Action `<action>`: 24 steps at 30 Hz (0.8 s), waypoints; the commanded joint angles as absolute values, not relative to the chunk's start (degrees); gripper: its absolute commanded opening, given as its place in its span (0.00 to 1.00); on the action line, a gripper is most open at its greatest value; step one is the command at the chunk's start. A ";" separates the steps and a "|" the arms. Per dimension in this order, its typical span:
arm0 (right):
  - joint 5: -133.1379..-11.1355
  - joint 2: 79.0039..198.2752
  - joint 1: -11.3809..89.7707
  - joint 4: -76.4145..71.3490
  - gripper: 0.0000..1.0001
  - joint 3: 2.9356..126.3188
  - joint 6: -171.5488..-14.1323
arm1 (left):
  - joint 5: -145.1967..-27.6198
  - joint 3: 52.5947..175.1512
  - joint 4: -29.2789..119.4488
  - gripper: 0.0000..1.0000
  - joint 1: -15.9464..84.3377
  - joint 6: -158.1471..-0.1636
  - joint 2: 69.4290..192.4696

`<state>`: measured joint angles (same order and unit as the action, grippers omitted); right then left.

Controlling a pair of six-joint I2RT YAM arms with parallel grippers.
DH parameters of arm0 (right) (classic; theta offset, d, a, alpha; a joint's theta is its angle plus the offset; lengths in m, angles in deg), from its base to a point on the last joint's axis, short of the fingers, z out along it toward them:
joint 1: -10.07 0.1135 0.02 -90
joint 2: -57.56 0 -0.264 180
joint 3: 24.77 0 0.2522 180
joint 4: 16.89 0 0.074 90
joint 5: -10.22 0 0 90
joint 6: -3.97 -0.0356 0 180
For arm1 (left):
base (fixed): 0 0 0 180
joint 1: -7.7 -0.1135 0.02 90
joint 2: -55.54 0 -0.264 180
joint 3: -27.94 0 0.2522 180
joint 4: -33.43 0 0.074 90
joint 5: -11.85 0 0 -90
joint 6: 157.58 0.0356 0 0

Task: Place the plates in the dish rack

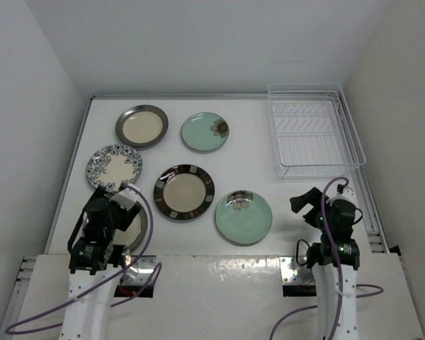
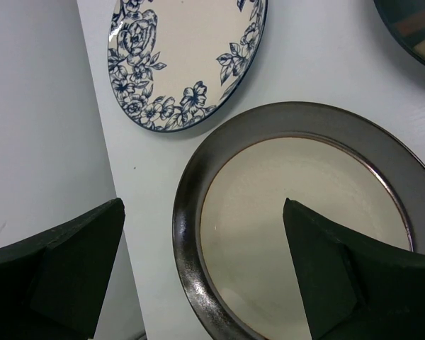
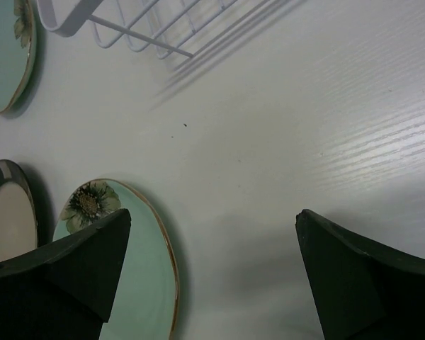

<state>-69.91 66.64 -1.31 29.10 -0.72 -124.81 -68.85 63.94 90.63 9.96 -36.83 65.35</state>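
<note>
Six plates lie flat on the white table. At the back are a cream plate with dark rim (image 1: 142, 126) and a mint green plate (image 1: 205, 132). The white-blue floral plate (image 1: 113, 165), the brown-striped plate (image 1: 184, 192) and a second mint plate (image 1: 244, 217) lie nearer. My left gripper (image 1: 119, 197) is open and hovers over the second cream dark-rimmed plate (image 2: 297, 191), its jaws either side of that plate's left rim. My right gripper (image 1: 308, 201) is open and empty over bare table, right of the near mint plate (image 3: 138, 269). The white wire dish rack (image 1: 315, 131) stands empty at the back right.
White walls close in the table on the left, back and right. The floral plate (image 2: 184, 49) lies just beyond the left gripper (image 2: 202, 205). The rack's near corner (image 3: 127, 28) shows ahead of the right gripper (image 3: 214, 216). The table's left edge runs close beside the left fingers.
</note>
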 commanded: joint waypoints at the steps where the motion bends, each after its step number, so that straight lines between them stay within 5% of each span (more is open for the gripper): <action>1: -69.85 68.89 -1.18 27.99 1.00 0.50 -124.70 | -67.60 63.85 88.32 0.99 9.45 -38.31 64.77; 8: -66.16 73.46 -1.18 28.16 1.00 2.17 -123.47 | -66.38 64.55 88.32 0.99 9.45 -39.45 66.79; 18: -60.29 89.41 -1.18 27.10 1.00 10.60 -120.93 | -76.11 83.08 93.58 0.99 9.45 -32.51 84.52; 24: -51.93 98.25 0.57 22.91 0.83 3.87 -125.12 | -85.69 97.85 106.15 0.85 9.45 -36.81 104.04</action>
